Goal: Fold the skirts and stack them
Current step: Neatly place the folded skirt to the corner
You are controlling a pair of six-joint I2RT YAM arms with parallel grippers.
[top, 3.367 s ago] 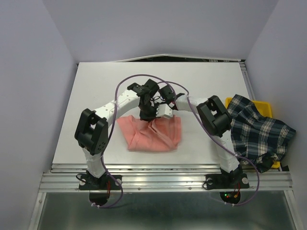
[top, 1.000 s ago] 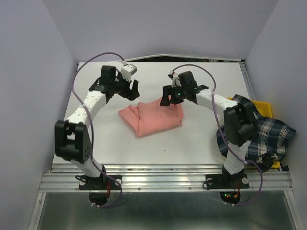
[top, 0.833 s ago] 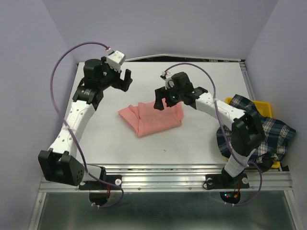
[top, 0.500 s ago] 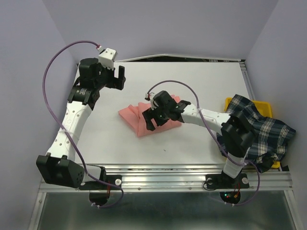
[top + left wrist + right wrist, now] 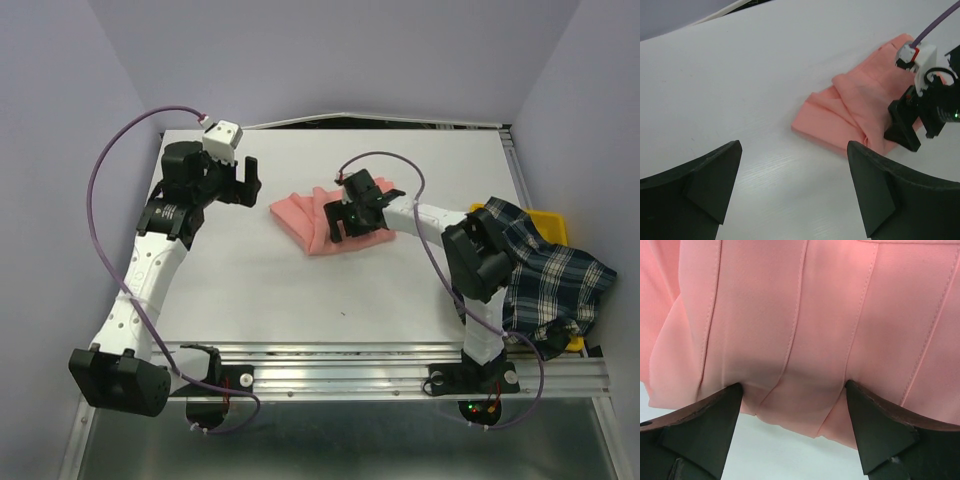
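The salmon-pink skirt lies folded in a compact bundle on the white table, towards the far middle. My right gripper is open and low over the bundle's right part, its wide-spread fingers resting at the pleated near edge. My left gripper hangs open above the table to the left of the pink skirt, holding nothing. The plaid skirt lies crumpled at the right edge, draped over the yellow bin.
Purple cables loop off both wrists. Purple walls close in the table on the left, right and back. A metal rail runs along the near edge by the arm bases.
The left gripper let go, opened wide and swung up to the left. The right gripper opened, came down on the pink skirt and slid it towards the far right.
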